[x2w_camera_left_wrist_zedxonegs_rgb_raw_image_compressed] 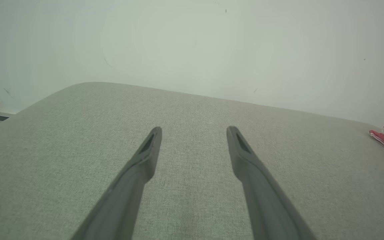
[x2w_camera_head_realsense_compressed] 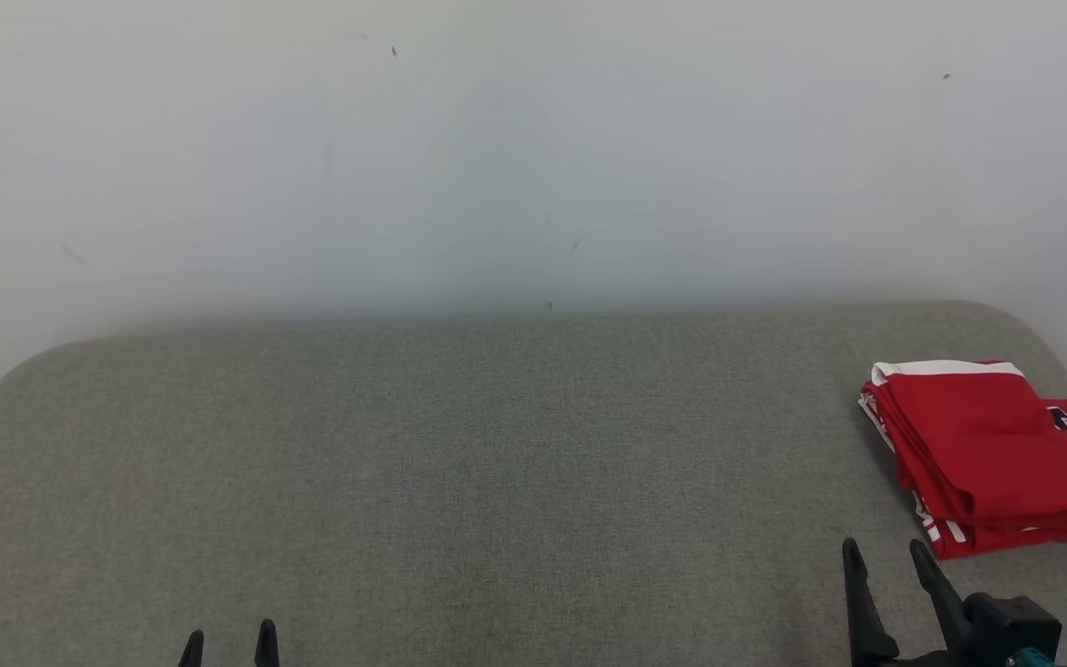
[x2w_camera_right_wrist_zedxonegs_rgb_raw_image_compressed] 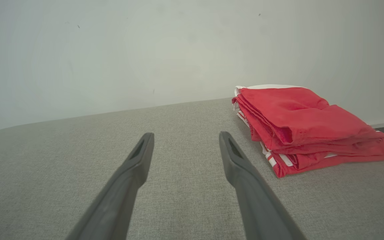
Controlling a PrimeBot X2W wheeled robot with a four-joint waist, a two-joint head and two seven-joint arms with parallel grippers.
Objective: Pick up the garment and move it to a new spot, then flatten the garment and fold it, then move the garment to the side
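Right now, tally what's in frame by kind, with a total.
Folded red garment: 1
Open grippers: 2, left gripper and right gripper
Grey fabric surface: 1
Total: 4

Looked like some bare lab or test room tbh, just a grey fabric-covered table [x2w_camera_head_realsense_compressed: 404,482] against a scuffed white wall [x2w_camera_head_realsense_compressed: 533,139].
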